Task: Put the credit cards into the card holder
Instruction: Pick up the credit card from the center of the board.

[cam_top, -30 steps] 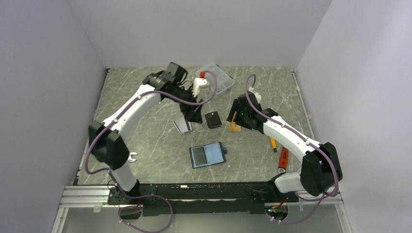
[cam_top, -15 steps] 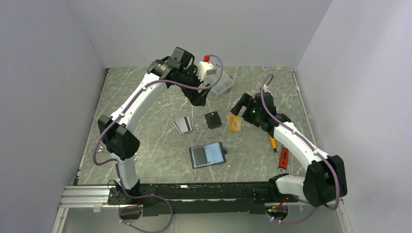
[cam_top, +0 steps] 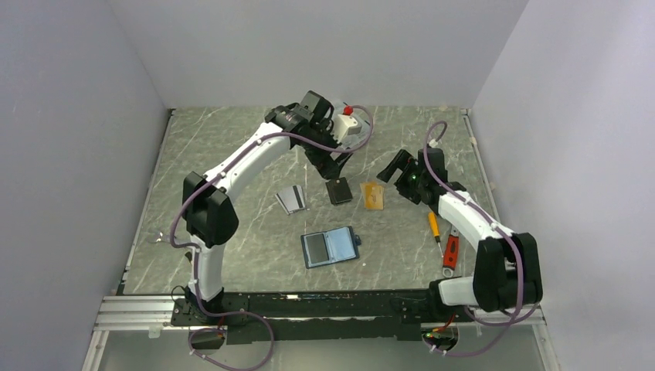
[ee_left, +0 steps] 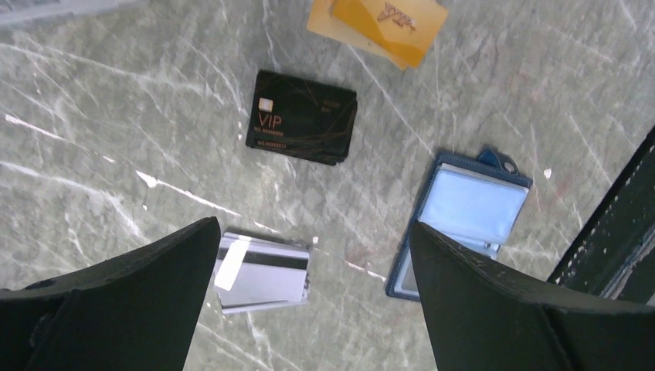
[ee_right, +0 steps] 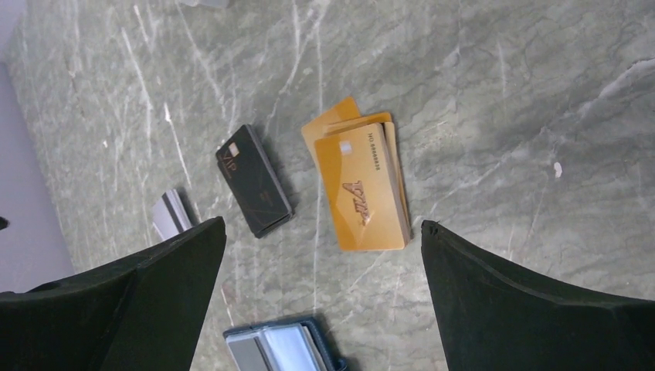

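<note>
The credit cards lie in three small stacks on the marble table: silver-grey cards point(cam_top: 291, 199) with a dark stripe, black cards point(cam_top: 338, 191) and orange-gold cards point(cam_top: 373, 195). The navy card holder point(cam_top: 330, 247) lies open nearer the arms, light blue inside. My left gripper point(cam_top: 334, 166) hangs open and empty just behind the black cards. Its wrist view shows the black cards point(ee_left: 303, 117), orange-gold cards point(ee_left: 382, 27), silver cards point(ee_left: 263, 270) and card holder point(ee_left: 463, 224) between the open fingers point(ee_left: 313, 228). My right gripper point(cam_top: 394, 170) is open and empty, above and right of the orange-gold cards point(ee_right: 361, 185).
A yellow-handled screwdriver point(cam_top: 435, 226) and a red tool point(cam_top: 450, 251) lie at the right, by the right arm. The black rail point(cam_top: 309, 297) runs along the near edge. Grey walls close in the table on three sides.
My left arm has swung right, from over the silver cards to behind the black cards. My right gripper has drawn back to the right, off the orange-gold cards, which now lie flat.
</note>
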Robot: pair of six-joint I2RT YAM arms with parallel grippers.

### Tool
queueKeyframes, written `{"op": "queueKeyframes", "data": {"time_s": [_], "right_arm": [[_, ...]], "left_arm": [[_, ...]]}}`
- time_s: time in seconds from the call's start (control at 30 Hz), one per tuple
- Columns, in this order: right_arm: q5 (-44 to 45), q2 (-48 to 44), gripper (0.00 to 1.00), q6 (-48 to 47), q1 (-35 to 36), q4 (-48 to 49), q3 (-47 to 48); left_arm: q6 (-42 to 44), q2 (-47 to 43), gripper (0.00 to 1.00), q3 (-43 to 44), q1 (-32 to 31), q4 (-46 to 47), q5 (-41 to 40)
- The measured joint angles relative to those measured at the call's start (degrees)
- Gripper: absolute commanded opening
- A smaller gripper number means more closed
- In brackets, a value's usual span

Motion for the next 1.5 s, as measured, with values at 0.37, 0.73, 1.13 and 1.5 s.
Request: {"op": "queueKeyframes", "data": {"time_s": [0.37, 0.73, 1.13, 1.5], "right_arm": [[-3.2, 10.4, 0.80, -0.7, -3.6, 5.3, -1.4], [-11.0, 15.4, 0.62, 0.3, -5.0, 13.7, -5.0], [-15.6, 19.2, 0.50, 1.9, -5.4, 21.3, -6.1], [-14.3, 15.7, 0.40, 2.8, -5.6, 23.0, -11.1]], "left_arm": [[-8.5, 12.2, 0.84, 2.8, 0.1, 11.3, 6.3], [-12.6, 22.9, 0.79, 5.3, -2.6, 16.8, 7.8], [-11.5, 24.0, 0.72, 5.8, -4.8, 20.5, 6.0], [-9.1, 26.1, 0.72, 6.2, -6.7, 21.3, 0.3]]}}
